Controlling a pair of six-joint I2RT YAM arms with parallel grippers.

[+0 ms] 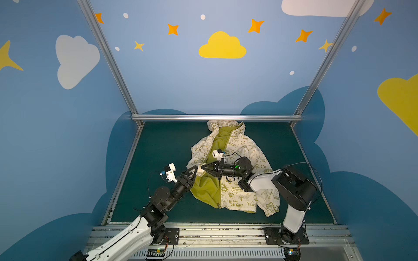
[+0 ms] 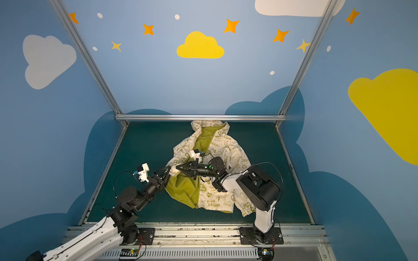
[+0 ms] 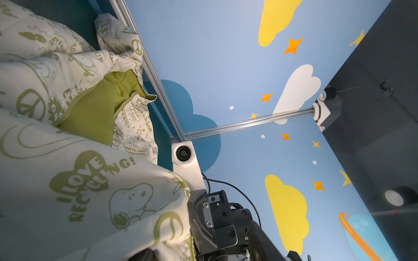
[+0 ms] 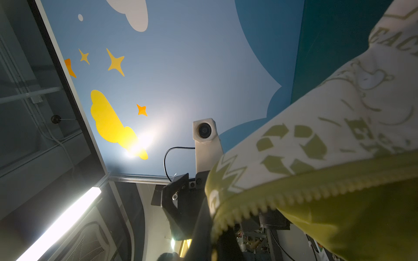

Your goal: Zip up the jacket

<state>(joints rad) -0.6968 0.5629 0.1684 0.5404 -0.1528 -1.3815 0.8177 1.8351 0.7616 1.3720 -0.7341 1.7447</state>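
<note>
Two hands meet over the jacket [image 1: 248, 146], which lies unzipped mid tabletop [image 1: 158, 158], hood at the far edge. The right hand [image 1: 203, 168] is clenched on its lifted flap edge. The left hand [image 1: 194, 171] is at the same flap; can't tell if it's gripping.

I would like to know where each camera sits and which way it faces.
Top views: high above the front edge, looking down and backward at the cream hooded jacket with olive-green prints on the dark green tabletop; left arm and right arm show.
Left wrist: low beside the jacket, tilted upward; shows the right arm's white wrist camera.
Right wrist: low by the jacket's olive zipper teeth, tilted upward; shows the left arm's white wrist camera.
Shared: every view shows the jacket.
</note>
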